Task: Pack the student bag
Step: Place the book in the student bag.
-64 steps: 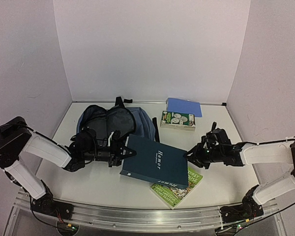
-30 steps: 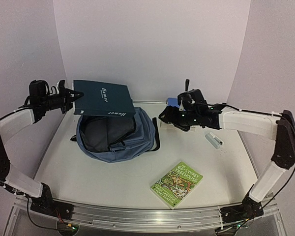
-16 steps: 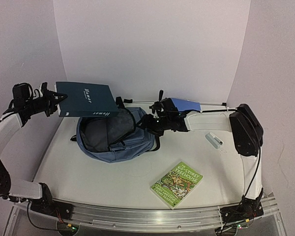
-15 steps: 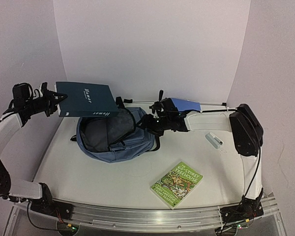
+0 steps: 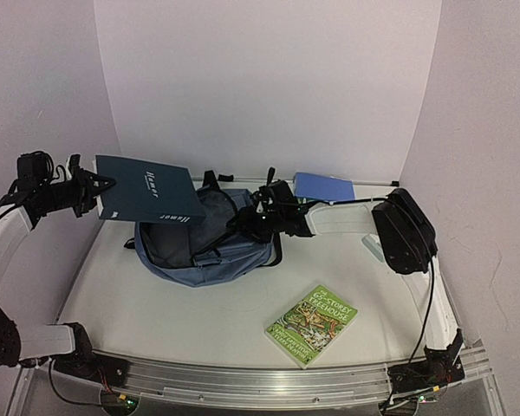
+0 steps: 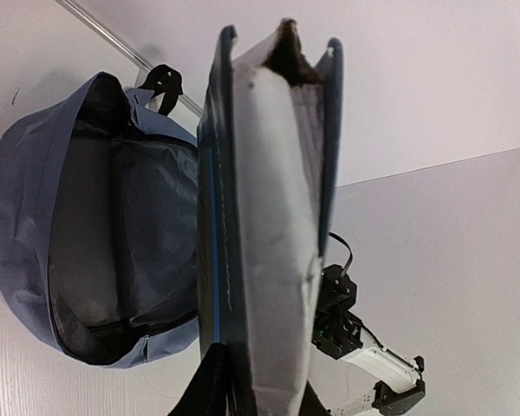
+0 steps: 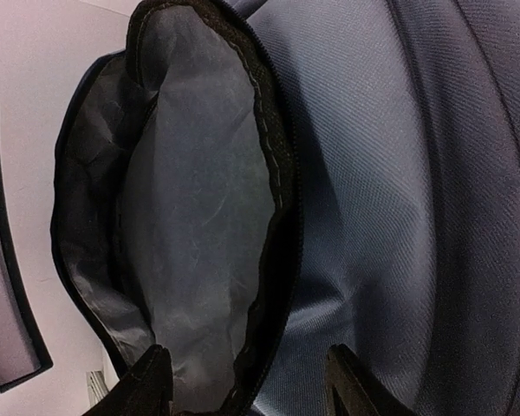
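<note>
The left gripper (image 5: 94, 187) is clamping the teal book (image 5: 147, 192) by one edge and holding it in the air at the far left. The book is hanging above the left side of the student bag (image 5: 212, 260), clear of the fabric. Its cover is facing up, white title lettering showing, and it is tilting down a little toward the bag. In the left wrist view, black fingers (image 6: 210, 390) are pressing on both covers, with the pale page block between them.

The student bag is lying on the table (image 5: 156, 321), back of centre and a little left. Its mouth is gaping open and showing dark lining. Black straps are trailing toward the back wall.

The right gripper (image 5: 247, 222) is reaching across from the right side and sitting at the bag's right rim. In the right wrist view the jaws are standing apart, with the black zipper edge running up between them. One of the fingertips (image 7: 152, 386) is lying on the lining side, the other over the outer blue cloth. Neither is visibly pinching the cloth, and nothing is held.

The green paperback (image 5: 312, 325) is lying flat near the front, right of centre, well apart from the bag. The blue notebook (image 5: 323, 186) is lying flat at the back right, near the wall and just behind the right arm
</note>
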`<state>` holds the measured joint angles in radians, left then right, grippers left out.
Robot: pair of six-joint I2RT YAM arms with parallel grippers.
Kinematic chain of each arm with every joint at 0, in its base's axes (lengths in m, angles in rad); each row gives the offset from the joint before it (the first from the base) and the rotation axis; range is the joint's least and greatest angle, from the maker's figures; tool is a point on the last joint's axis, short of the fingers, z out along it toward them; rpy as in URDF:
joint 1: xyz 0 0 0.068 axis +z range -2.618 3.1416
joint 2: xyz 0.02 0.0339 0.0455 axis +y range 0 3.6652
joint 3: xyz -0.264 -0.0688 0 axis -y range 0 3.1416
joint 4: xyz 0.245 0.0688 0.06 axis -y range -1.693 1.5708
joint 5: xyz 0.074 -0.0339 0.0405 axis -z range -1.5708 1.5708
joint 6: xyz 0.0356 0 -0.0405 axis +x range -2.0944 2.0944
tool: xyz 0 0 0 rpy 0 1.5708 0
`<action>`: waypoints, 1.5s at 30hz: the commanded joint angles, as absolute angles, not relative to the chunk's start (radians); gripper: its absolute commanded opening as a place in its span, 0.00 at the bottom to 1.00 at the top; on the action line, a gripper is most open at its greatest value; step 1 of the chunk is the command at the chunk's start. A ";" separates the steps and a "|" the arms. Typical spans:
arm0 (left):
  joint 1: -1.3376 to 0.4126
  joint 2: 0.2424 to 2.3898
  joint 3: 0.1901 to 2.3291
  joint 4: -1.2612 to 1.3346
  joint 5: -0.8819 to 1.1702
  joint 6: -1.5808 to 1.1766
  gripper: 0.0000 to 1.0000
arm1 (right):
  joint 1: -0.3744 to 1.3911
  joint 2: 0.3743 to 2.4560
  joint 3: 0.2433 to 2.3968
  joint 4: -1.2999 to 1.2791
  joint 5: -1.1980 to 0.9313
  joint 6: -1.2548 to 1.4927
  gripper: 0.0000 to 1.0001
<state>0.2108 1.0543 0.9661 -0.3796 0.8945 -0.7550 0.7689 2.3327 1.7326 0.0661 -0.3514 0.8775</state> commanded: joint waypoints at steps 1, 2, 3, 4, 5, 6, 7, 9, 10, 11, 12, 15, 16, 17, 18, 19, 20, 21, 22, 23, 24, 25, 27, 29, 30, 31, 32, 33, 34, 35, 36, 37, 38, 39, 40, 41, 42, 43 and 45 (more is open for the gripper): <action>0.215 0.990 0.969 -0.436 0.889 -0.716 0.11 | 0.774 2.396 1.820 0.120 -0.400 0.910 0.41; 0.215 0.984 0.966 -0.446 0.887 -0.714 0.12 | 0.774 2.402 1.828 0.130 -0.413 0.918 0.32; 0.216 0.975 0.961 -0.454 0.882 -0.713 0.12 | 0.775 2.404 1.832 0.137 -0.423 0.924 0.21; 0.216 0.967 0.955 -0.462 0.878 -0.712 0.12 | 0.776 2.401 1.834 0.142 -0.427 0.927 0.12; 0.215 0.959 0.948 -0.467 0.875 -0.712 0.12 | 0.777 2.390 1.828 0.143 -0.423 0.927 0.05; 0.215 0.952 0.940 -0.470 0.872 -0.713 0.12 | 0.778 2.373 1.815 0.144 -0.414 0.925 0.01; 0.216 0.946 0.929 -0.473 0.869 -0.714 0.12 | 0.778 2.352 1.795 0.144 -0.404 0.923 0.00; 0.216 0.938 0.911 -0.471 0.864 -0.719 0.12 | 0.778 2.305 1.737 0.144 -0.389 0.919 0.00; 0.215 0.933 0.901 -0.470 0.864 -0.721 0.12 | 0.778 2.275 1.705 0.144 -0.381 0.918 0.00; 0.216 0.929 0.892 -0.467 0.864 -0.724 0.12 | 0.779 2.246 1.664 0.144 -0.373 0.917 0.00; 0.216 0.926 0.883 -0.465 0.862 -0.724 0.12 | 0.779 2.217 1.619 0.144 -0.365 0.915 0.00; 0.216 0.936 0.870 -0.489 0.858 -0.690 0.12 | 0.780 2.127 1.510 0.144 -0.338 0.911 0.00; 0.216 0.944 0.869 -0.511 0.859 -0.674 0.12 | 0.780 2.092 1.481 0.144 -0.327 0.910 0.00; 0.216 0.950 0.870 -0.526 0.858 -0.660 0.12 | 0.780 2.064 1.453 0.144 -0.318 0.910 0.00; 0.216 0.952 0.869 -0.538 0.855 -0.648 0.12 | 0.780 2.039 1.427 0.144 -0.312 0.908 0.00; 0.216 0.952 0.866 -0.542 0.851 -0.643 0.12 | 0.780 2.010 1.411 0.144 -0.304 0.908 0.00; 0.215 0.951 0.862 -0.541 0.852 -0.640 0.12 | 0.780 1.985 1.396 0.144 -0.299 0.909 0.00; 0.216 0.950 0.857 -0.536 0.853 -0.640 0.12 | 0.781 1.961 1.390 0.144 -0.294 0.910 0.00; 0.216 0.948 0.851 -0.529 0.856 -0.647 0.12 | 0.781 1.942 1.386 0.144 -0.290 0.912 0.00; 0.214 0.946 0.836 -0.511 0.860 -0.658 0.12 | 0.782 1.921 1.386 0.144 -0.288 0.913 0.00; 0.214 0.941 0.823 -0.488 0.867 -0.675 0.12 | 0.785 1.905 1.389 0.144 -0.287 0.912 0.00; 0.214 0.937 0.802 -0.462 0.875 -0.693 0.12 | 0.789 1.892 1.394 0.144 -0.287 0.911 0.00; 0.212 0.927 0.770 -0.407 0.890 -0.736 0.11 | 0.798 1.868 1.410 0.144 -0.287 0.902 0.00; 0.200 0.921 0.742 -0.371 0.888 -0.763 0.11 | 0.811 1.855 1.430 0.144 -0.287 0.896 0.00; 0.188 0.920 0.731 -0.355 0.883 -0.775 0.11 | 0.816 1.849 1.440 0.144 -0.289 0.895 0.00; 0.176 0.919 0.720 -0.338 0.877 -0.787 0.11 | 0.822 1.843 1.450 0.143 -0.290 0.893 0.00; 0.159 0.919 0.713 -0.314 0.863 -0.803 0.11 | 0.830 1.841 1.462 0.143 -0.291 0.890 0.00; 0.133 0.923 0.702 -0.293 0.848 -0.814 0.11 | 0.838 1.839 1.473 0.143 -0.291 0.889 0.00; 0.113 0.932 0.696 -0.277 0.835 -0.822 0.11 | 0.845 1.839 1.483 0.143 -0.291 0.886 0.00; 0.093 0.943 0.692 -0.262 0.819 -0.827 0.11 | 0.853 1.839 1.493 0.143 -0.291 0.885 0.00; 0.082 0.951 0.688 -0.246 0.810 -0.833 0.11 | 0.860 1.839 1.502 0.143 -0.291 0.884 0.00; 0.071 0.961 0.683 -0.222 0.800 -0.842 0.11 | 0.867 1.840 1.512 0.143 -0.291 0.884 0.00; 0.062 0.967 0.676 -0.192 0.797 -0.855 0.11 | 0.874 1.840 1.517 0.143 -0.290 0.885 0.00; 0.057 0.973 0.672 -0.177 0.795 -0.862 0.11 | 0.878 1.841 1.522 0.143 -0.290 0.885 0.00; 0.054 0.984 0.672 -0.165 0.786 -0.860 0.11 | 0.886 1.841 1.527 0.144 -0.290 0.887 0.00; 0.051 0.995 0.674 -0.165 0.777 -0.854 0.11 | 0.892 1.839 1.533 0.144 -0.291 0.888 0.00; 0.051 1.005 0.672 -0.158 0.774 -0.853 0.11 | 0.898 1.838 1.540 0.144 -0.293 0.888 0.00; 0.051 1.020 0.666 -0.137 0.777 -0.858 0.11 | 0.904 1.838 1.548 0.144 -0.296 0.887 0.00; 0.041 1.044 0.649 -0.076 0.790 -0.885 0.11 | 0.916 1.838 1.562 0.144 -0.298 0.883 0.00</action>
<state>0.0528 1.0115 0.6611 -0.2493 0.7856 -0.8427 0.8938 1.8908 1.4915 0.1028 -0.3035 0.8989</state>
